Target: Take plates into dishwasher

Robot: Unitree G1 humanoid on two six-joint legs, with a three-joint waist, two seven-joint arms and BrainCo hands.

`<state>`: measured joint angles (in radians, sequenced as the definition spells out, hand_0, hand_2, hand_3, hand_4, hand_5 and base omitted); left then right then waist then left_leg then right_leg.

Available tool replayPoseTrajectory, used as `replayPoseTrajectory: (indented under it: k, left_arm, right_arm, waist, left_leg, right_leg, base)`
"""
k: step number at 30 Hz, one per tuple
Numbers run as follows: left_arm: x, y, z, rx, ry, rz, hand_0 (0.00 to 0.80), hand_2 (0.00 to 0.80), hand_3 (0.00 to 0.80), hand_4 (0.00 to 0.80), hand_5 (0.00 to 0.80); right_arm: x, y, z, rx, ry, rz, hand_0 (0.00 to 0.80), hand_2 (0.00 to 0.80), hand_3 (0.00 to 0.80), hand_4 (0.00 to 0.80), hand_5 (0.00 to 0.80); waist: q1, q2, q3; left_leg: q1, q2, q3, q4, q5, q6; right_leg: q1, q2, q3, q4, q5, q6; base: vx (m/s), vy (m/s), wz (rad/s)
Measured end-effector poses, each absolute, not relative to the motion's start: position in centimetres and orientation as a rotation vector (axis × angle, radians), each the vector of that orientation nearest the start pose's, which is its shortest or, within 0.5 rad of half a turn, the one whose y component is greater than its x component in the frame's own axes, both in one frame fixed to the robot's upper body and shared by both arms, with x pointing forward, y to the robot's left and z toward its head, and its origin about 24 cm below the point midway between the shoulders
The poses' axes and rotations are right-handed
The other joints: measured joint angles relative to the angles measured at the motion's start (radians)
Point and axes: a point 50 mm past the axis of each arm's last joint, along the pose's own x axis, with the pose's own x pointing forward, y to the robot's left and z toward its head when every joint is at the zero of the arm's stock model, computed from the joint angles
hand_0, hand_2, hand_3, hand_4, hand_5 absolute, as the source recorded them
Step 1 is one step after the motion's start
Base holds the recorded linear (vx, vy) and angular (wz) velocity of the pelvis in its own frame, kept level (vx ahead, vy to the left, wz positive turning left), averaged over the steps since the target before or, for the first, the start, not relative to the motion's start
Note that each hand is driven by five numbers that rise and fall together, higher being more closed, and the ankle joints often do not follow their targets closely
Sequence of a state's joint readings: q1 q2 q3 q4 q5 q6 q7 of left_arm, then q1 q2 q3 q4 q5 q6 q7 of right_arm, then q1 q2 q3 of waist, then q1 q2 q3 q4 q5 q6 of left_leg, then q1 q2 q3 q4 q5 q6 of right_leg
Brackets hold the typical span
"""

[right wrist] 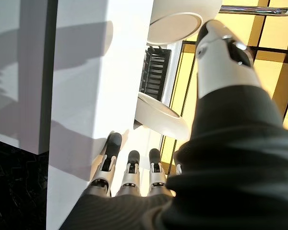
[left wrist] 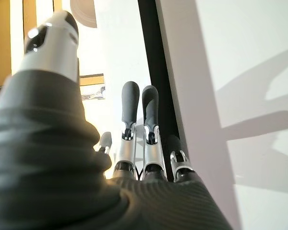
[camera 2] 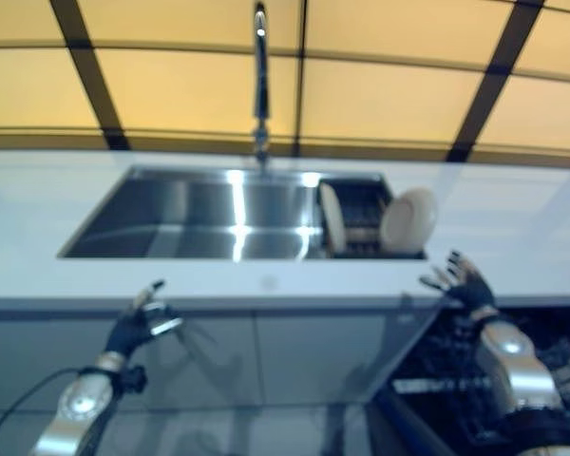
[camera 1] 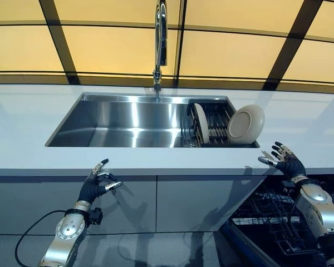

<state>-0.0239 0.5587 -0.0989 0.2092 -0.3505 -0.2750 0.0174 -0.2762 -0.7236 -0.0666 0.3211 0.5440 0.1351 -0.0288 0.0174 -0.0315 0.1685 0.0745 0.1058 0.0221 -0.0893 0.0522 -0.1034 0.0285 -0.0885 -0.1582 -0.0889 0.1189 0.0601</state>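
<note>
- Two plates are parked in the dark rack [camera 1: 214, 125] at the right end of the sink [camera 1: 117, 125], about the middle of the frame. The round plate [camera 1: 246, 123] leans at the rack's right edge with its underside facing us, and the thin plate [camera 1: 200, 123] stands on edge at the rack's left side.
- Neither one is touched by anything, the left hand is well below them and the right hand is just to the lower right of the round plate.
- Right hand [camera 1: 284, 160] is at the right of the frame, raised just in front of the white counter [camera 1: 28, 119] edge, fingers spread and pretty much straight, holding nothing. Forearm angles up from the lower right corner.
- Under that arm, lower right, you can see the open dishwasher [camera 1: 278, 222] with its dark wire basket.
- Left hand [camera 1: 97, 183] sits lower left, below the counter edge and in front of the grey cabinet fronts [camera 1: 172, 203]. Fingers loosely extended, thumb sticking out, nothing in it either.
- Tall chrome faucet [camera 1: 160, 44] comes up behind the sink at top centre, with yellow-lit panels [camera 1: 228, 50] split by dark bars across the whole top.
</note>
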Motion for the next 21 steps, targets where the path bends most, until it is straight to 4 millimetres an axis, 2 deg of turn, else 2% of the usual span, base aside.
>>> replayPoseTrajectory:
  k: [7,14,18,21]
  left_arm:
    - [25.3,24.7,5.2,0.196,-0.072,-0.028,0.0,0.0,0.0,0.0,0.0]
    - [25.1,24.7,5.1,0.192,-0.073,-0.031,0.0,0.0,0.0,0.0,0.0]
    - [25.1,24.1,5.0,0.187,-0.082,-0.059,0.0,0.0,0.0,0.0,0.0]
    - [25.1,24.1,5.0,0.186,-0.085,-0.061,0.0,0.0,0.0,0.0,0.0]
  right_arm:
    - [29.7,-32.8,11.4,-0.131,0.084,-0.268,0.0,0.0,0.0,0.0,0.0]
    - [30.6,-33.7,12.2,-0.106,0.082,-0.308,0.0,0.0,0.0,0.0,0.0]
    - [31.1,-34.5,13.3,-0.113,0.076,-0.331,0.0,0.0,0.0,0.0,0.0]
    - [31.9,-34.3,14.2,-0.106,0.053,-0.331,0.0,0.0,0.0,0.0,0.0]
  waist:
    - [0.001,0.018,-0.007]
    - [0.008,0.023,-0.008]
    - [0.027,0.035,-0.012]
    - [0.031,0.045,-0.011]
  left_leg:
    - [0.0,0.0,0.0,0.001,0.0,0.0]
    - [-0.002,0.0,0.0,0.004,0.0,0.0]
    - [-0.017,0.0,-0.002,0.004,0.002,0.0]
    - [-0.02,0.0,-0.006,0.004,0.004,-0.004]
  right_leg:
    - [-0.006,0.0,0.0,0.0,0.0,0.0]
    - [-0.007,0.0,0.0,0.0,0.0,0.0]
    - [-0.023,0.0,-0.001,0.0,0.002,-0.001]
    - [-0.023,0.0,-0.006,0.0,0.003,-0.005]
  base:
    - [0.005,-0.004,0.0]
    - [-0.02,-0.018,0.0]
    - [0.0,0.0,0.0]
    - [0.027,-0.013,0.04]
